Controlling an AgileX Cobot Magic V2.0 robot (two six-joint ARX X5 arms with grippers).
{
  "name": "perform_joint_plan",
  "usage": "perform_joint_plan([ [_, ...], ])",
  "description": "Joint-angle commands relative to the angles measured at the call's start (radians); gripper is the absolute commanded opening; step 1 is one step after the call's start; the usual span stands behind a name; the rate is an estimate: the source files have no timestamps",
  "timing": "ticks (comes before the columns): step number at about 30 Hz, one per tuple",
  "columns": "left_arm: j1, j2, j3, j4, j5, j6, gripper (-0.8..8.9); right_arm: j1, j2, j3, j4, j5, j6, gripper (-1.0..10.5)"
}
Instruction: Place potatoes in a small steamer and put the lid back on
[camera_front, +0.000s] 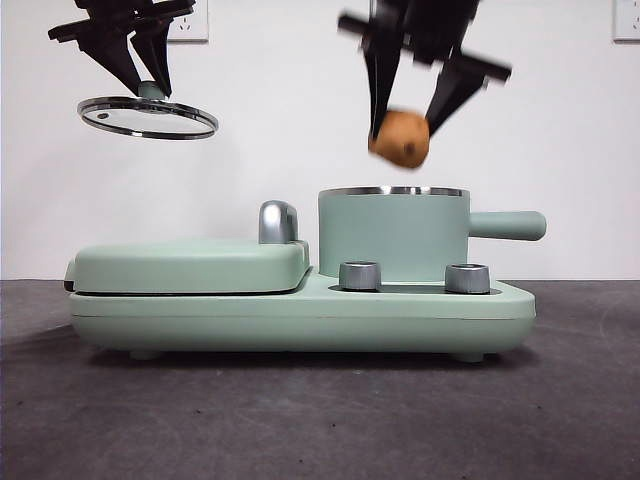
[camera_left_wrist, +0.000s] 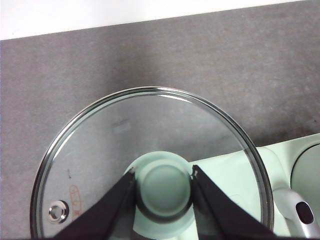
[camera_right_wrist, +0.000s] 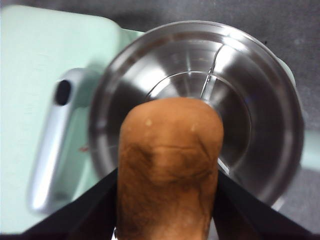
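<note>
Right gripper (camera_front: 405, 128) clamps potato (camera_front: 401, 138) above steamer (camera_front: 393, 236), seemingly centred; needs lowering, release. Left gripper (camera_front: 146, 82) grips lid (camera_front: 148, 117) aloft.

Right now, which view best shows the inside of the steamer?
The right wrist view: it looks straight down into the steamer, with the potato covering part. The front view shows only its outer wall and rim; the left wrist view does not show it.

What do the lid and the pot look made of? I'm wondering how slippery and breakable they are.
The lid looks like clear glass with a shiny steel rim; the table shows through it. Its knob, held by the left gripper, looks like matte mint plastic. The pot is matte mint outside; inside it looks like brushed steel, with bright reflections. The right gripper holds the potato above it.
</note>
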Motion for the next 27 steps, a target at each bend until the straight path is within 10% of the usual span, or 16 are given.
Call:
perform_joint_plan([
  [1, -0.006, -0.013, 0.041, 0.022, 0.004, -0.004, 0.18, -0.005, 0.072, 0.052, 0.018, -0.002, -0.059, 2.1],
  [27, -0.016, -0.013, 0.041, 0.021, 0.004, -0.004, 0.18, -0.011, 0.212, 0.106, -0.008, -0.026, -0.087, 3.6],
])
